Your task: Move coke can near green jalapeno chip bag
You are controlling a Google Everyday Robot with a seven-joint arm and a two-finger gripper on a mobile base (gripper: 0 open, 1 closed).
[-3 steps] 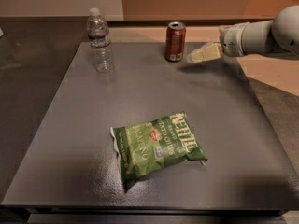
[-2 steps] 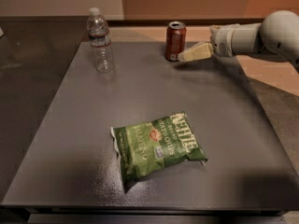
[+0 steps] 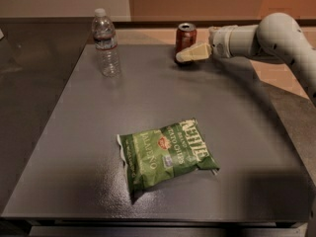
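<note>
Table [image 3: 247, 132] as clock face, 12 = far edge. Can [image 3: 186, 35] stands upright at approx 1 o'clock, near the far edge. Bag [image 3: 165, 154] lies flat just below centre, twd 6 o'clock, well apart from the can. Bottle [image 3: 106, 42] is upright at 11 o'clock, not part of the job.

Gripper [image 3: 190, 54] reaches in from the 3 o'clock side, level w/ the can's lower half, its tip at the can's near-left side. Touching or just beside: can't tell. Spread or pinching the can: can't tell either.

Progress, my read: early. Nothing delivered; the can is not yet lifted and sits on the table at the far edge. Left to do: get a firm hold, lift, carry from 1 o'clock twd 6 o'clock, set the can upright beside the bag w/o landing on it, release.
</note>
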